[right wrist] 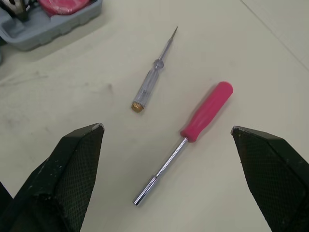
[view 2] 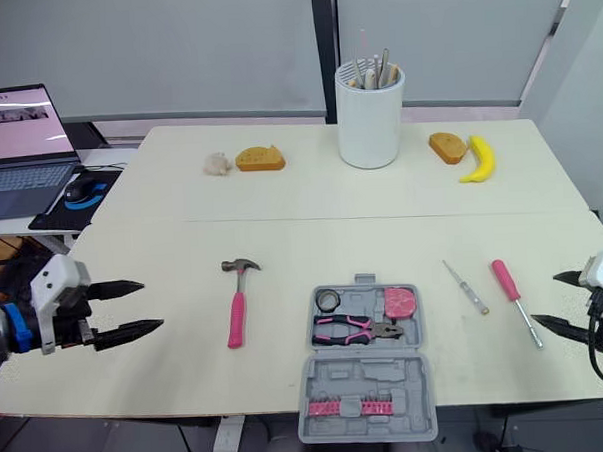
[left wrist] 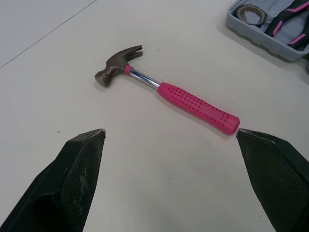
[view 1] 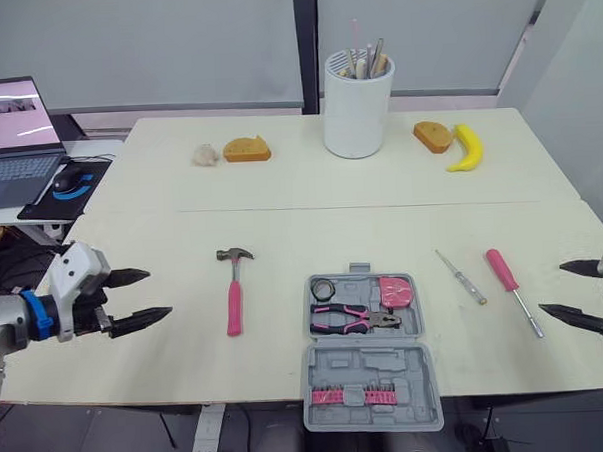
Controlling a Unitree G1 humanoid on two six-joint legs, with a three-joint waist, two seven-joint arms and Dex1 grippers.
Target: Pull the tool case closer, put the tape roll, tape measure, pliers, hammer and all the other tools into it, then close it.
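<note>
The grey tool case (view 1: 372, 361) is seen opened: the tape roll (view 1: 321, 288), pliers (view 1: 353, 319) and pink tape measure (view 1: 395, 292) are held in its tray, and a row of pink bits (view 1: 354, 395) in its lid. Thin, pen-like sticks are stood in the white pot (view 1: 357, 108) beyond the case. The hammer (view 1: 233, 294) is laid left of the case, and the clear screwdriver (view 1: 460, 276) and pink screwdriver (view 1: 511, 289) right of it. The left gripper (view 1: 159, 292) is spread wide, left of the hammer and apart from it. The right gripper (view 1: 551, 287), partly cut off, is spread right of the screwdrivers.

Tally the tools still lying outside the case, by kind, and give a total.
Hammer: 1
Pink-handled screwdriver: 1
Clear-handled tester screwdriver: 1
Total: 3
</note>
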